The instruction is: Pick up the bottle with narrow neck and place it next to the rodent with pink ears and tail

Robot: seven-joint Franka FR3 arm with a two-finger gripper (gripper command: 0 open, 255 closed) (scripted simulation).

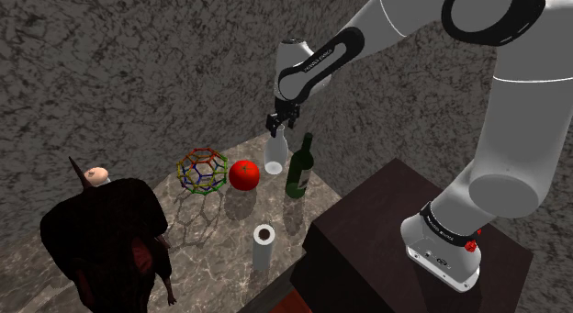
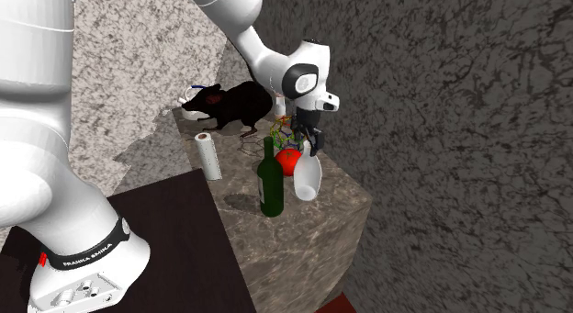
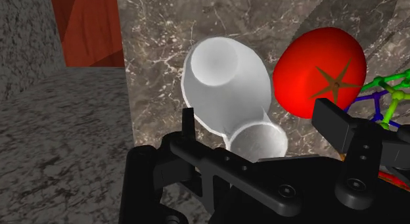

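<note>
A: Arm and claw, status?
B: The white arm (image 1: pixel 514 118) is reaching from the dark stand (image 1: pixel 367 233) over the marbled table (image 1: pixel 216 261). The black gripper (image 1: pixel 278 128) is hanging straight above the white bottle (image 1: pixel 275 158), at its narrow neck. The bottle is standing upright, just beside the tomato (image 1: pixel 243 174).

A: Jaws?
B: Standing wide. In the wrist view the fingers (image 3: pixel 332 121) are straddling the neck, one close to the bottle's shoulder, the other clearly apart from it. They are gripping nothing.

A: Surroundings, referenced to the tomato?
B: The dark rodent (image 1: pixel 106 233) is lying well apart from the tomato, on the side away from the white bottle. The green bottle (image 1: pixel 298 169) is standing near the tomato, just past the white bottle. The paper roll (image 1: pixel 264 247) is standing near it, toward the stand. The wire ball (image 1: pixel 202 171) is sitting just beside it, on the rodent's side. Tomato and wire ball are both lying between the white bottle and the rodent.
</note>
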